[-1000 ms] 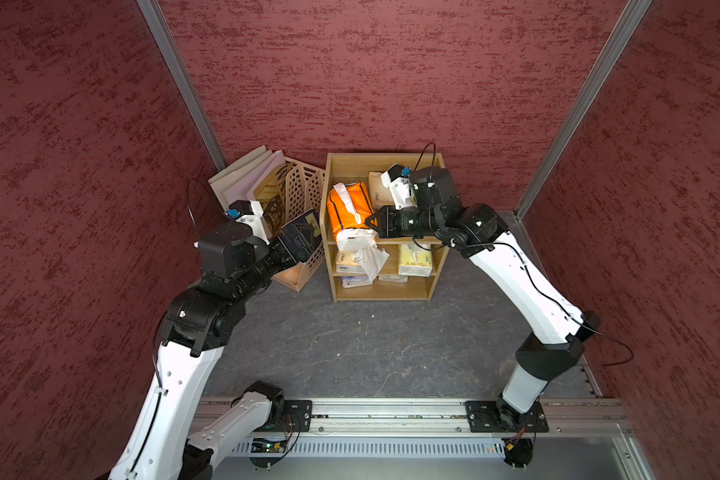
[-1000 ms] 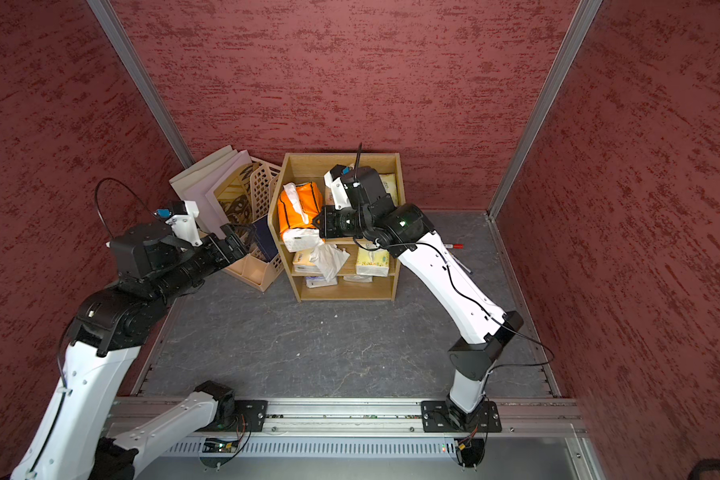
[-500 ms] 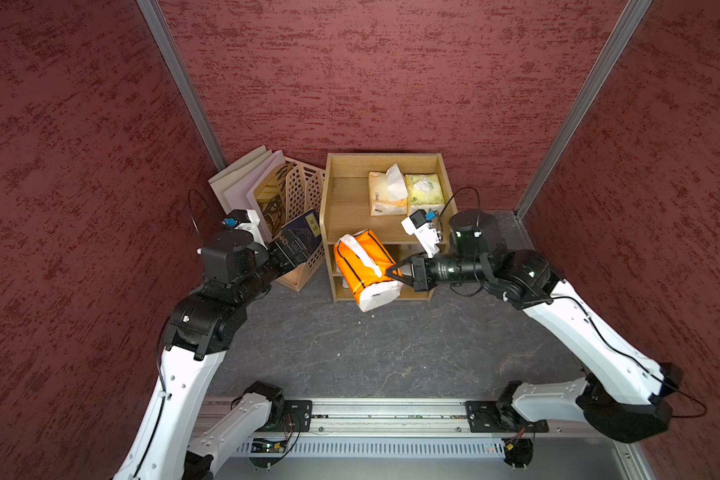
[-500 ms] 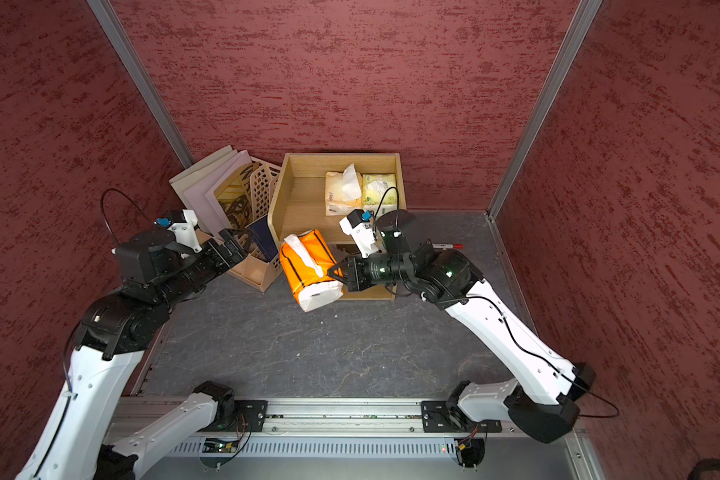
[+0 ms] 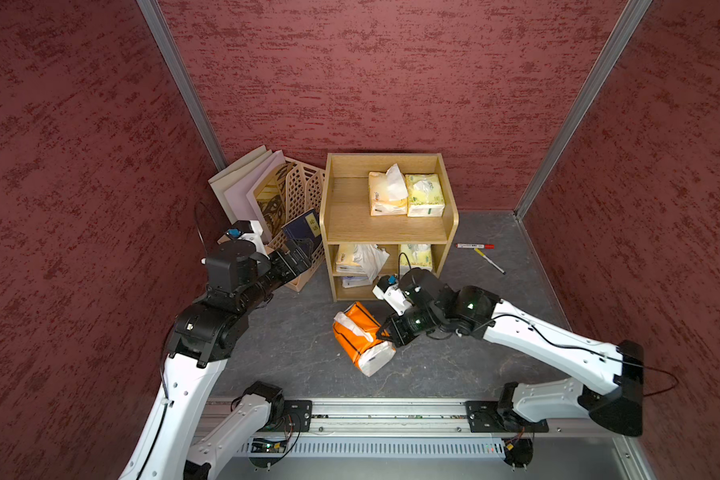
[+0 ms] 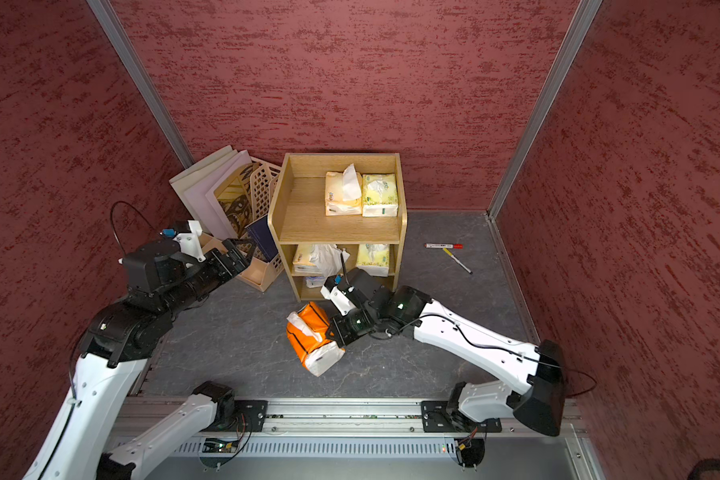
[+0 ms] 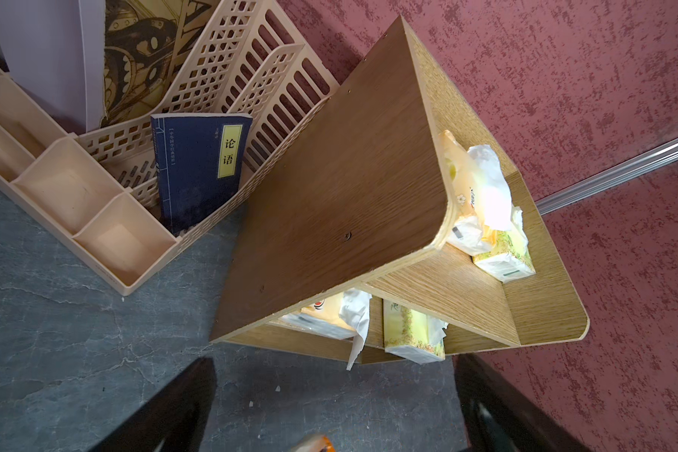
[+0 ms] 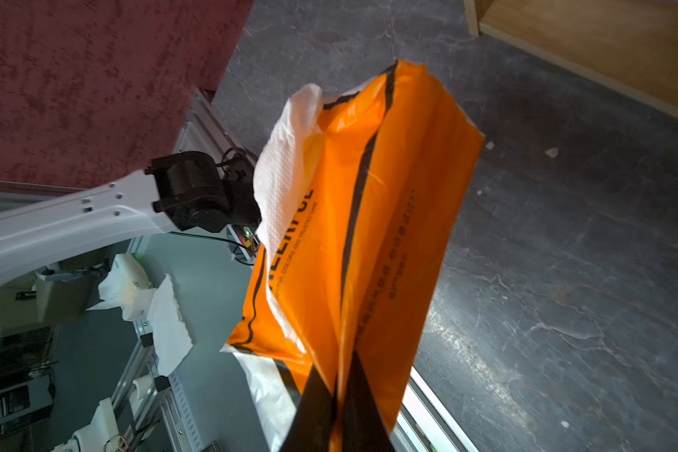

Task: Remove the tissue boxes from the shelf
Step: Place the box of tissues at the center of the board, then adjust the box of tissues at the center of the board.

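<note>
You're mid-carry. The right gripper (image 5: 385,332) is clamped on the wrap of the orange pack (image 5: 360,338). The pack hangs just ahead of the gripper, out of the shelf (image 5: 391,226) and low over the table (image 5: 300,345) in front of it. Can't tell if it touches down.

Next, I'd say: set it down, release, back off cleanly, since the soft wrap may cling.

The cream pack (image 5: 385,195) and green pack (image 5: 425,195) sit side by side on the top tier, with more packs below. The left gripper (image 7: 335,375) is open and empty, near the shelf's side.
</note>
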{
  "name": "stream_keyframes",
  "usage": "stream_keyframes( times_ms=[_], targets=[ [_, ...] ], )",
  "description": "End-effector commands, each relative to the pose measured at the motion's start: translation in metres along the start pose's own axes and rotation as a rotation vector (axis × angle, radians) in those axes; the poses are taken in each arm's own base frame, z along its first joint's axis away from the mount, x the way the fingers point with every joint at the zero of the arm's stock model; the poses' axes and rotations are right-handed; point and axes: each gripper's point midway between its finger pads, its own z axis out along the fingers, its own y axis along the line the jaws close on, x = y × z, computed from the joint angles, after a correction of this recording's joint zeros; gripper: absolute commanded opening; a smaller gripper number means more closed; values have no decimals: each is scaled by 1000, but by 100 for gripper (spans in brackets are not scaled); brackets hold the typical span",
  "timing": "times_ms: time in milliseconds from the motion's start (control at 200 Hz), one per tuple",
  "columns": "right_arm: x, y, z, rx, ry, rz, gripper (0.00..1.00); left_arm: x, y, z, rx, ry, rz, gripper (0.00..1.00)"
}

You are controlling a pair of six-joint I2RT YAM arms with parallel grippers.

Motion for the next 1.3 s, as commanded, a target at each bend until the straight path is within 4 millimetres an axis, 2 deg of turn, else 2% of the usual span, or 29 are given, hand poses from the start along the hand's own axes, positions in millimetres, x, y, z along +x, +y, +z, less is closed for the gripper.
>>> stream_keyframes(
  times_ms=[0,95,125,266,431,471,541,571,656,782,877,937,962,1017,1087,1167,1298],
  targets=[
    [-26,4,17,-13,-109,-57,0,-8,-4,-11,-8,-23,60,100],
    [-31,1,36,-9,-109,-82,0,-7,-1,-17,-29,-15,75,100],
    [-30,-4,49,0,-85,-81,0,-6,0,-19,-31,-15,76,100],
    [-28,-11,80,8,-43,-103,0,-2,3,-27,-35,-6,69,100],
    [-23,-12,102,8,6,-115,0,2,5,-33,-44,6,66,100],
    [-21,-12,104,7,15,-113,2,2,6,-33,-45,3,65,100],
    [-18,-17,104,30,25,-101,31,2,6,-33,-44,1,62,100],
    [-17,-19,103,43,27,-95,39,2,6,-32,-44,0,61,100],
    [-14,-24,97,73,21,-77,49,1,3,-28,-36,2,60,100],
    [-15,-29,77,125,-19,-49,54,0,-1,-21,-18,-1,53,100],
    [-14,-31,53,164,-67,-18,54,-1,-3,-15,-11,-5,52,100],
    [-6,-37,45,216,-70,18,53,0,0,-11,-18,-11,47,100],
    [-4,-35,34,226,-91,27,53,0,1,-10,-24,-15,40,100],
    [8,-35,29,271,-86,34,52,-1,9,-8,-57,-33,-10,100],
    [28,-31,34,297,-56,41,52,-1,14,-7,-60,-56,-88,100],
    [50,-31,53,297,-10,77,52,2,10,-1,-1,-64,-139,100],
    [55,-22,83,286,10,75,53,8,8,6,14,-38,-162,100]
  ],
)
